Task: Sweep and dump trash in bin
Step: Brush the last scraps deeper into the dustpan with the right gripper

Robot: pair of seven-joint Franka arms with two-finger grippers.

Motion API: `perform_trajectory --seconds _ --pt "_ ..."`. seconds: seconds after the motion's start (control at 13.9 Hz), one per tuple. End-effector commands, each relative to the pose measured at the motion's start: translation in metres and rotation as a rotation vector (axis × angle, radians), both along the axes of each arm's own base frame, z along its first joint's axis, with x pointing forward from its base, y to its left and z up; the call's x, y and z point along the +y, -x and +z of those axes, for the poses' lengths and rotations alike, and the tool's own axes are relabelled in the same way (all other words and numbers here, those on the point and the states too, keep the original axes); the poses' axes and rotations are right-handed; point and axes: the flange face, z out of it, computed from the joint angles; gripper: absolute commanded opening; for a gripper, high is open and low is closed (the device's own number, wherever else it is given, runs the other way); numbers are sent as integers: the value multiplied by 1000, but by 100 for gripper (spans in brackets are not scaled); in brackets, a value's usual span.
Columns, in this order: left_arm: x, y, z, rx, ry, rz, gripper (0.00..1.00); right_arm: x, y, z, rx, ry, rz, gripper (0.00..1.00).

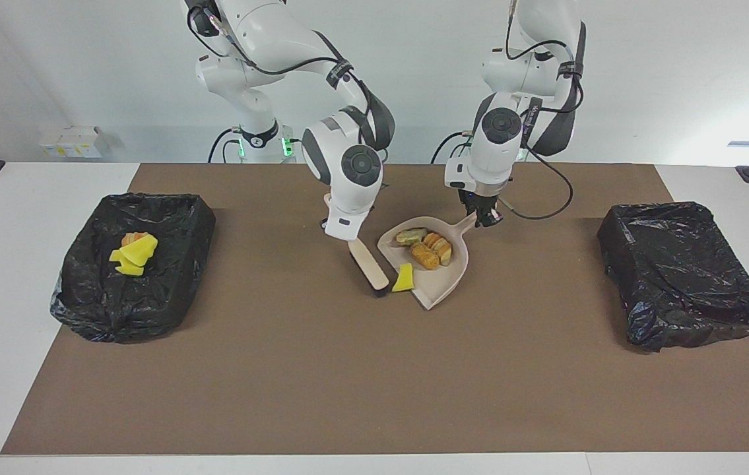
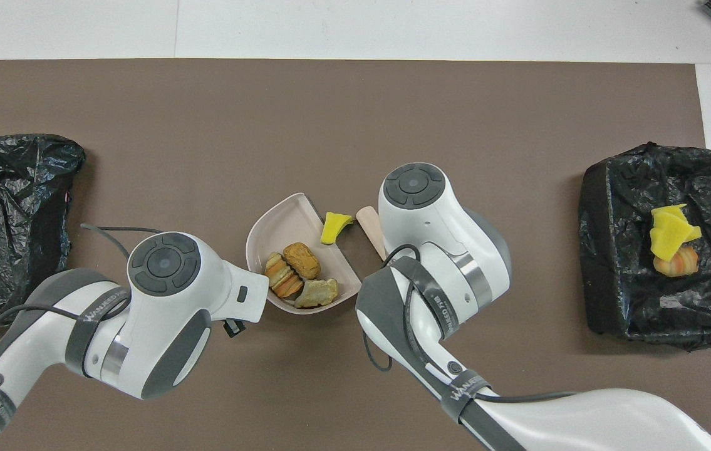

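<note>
1. The trash: 3 lumps (image 1: 425, 249) lie in the dustpan (image 1: 441, 280); a yellow wedge (image 1: 404, 278) sits at its lip, not yet in.
2. The left gripper (image 1: 485, 218), jaws clamped on the handle, steadies it.
3. The right gripper (image 1: 338, 227), jaws shut on the brush (image 1: 369, 266), sets it beside the wedge to push.
4. On the desk (image 1: 321, 369), the bin (image 1: 133, 264) toward the right arm's end holds scraps.

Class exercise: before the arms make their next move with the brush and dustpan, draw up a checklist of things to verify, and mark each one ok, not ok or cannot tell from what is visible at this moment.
1. Left gripper shut on the dustpan handle: ok.
2. Right gripper shut on the brush: ok.
3. Three tan lumps inside the dustpan: ok.
4. Yellow wedge fully inside the dustpan: not ok; it sits at the open lip, beside the brush head.
5. Loose trash elsewhere on the brown mat: none seen, ok.
6. Bin at the left arm's end unobstructed: ok.
</note>
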Motion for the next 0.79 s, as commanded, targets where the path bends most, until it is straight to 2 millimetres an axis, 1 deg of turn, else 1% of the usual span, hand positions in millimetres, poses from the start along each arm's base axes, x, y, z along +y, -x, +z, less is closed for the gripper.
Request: perform_trajectory --seconds 0.0,0.07,0.29,0.43,0.57,0.65,0.72 --pt "7 -5 13 -33 16 30 0 -23 14 11 3 18 12 0" --pt "11 -4 12 -27 13 30 0 -24 18 9 4 22 12 0" --pt "14 4 6 -18 8 22 0 -13 25 10 -12 14 17 0" --pt "10 10 -8 -8 3 19 0 15 40 15 -32 12 33 0" --pt "10 11 -9 -14 5 20 0 48 59 22 -54 -5 -4 0" --pt "10 11 -9 -14 5 20 0 61 71 28 -55 -13 -24 0" --pt "10 11 -9 -14 5 20 0 71 79 30 -55 -12 -41 0"
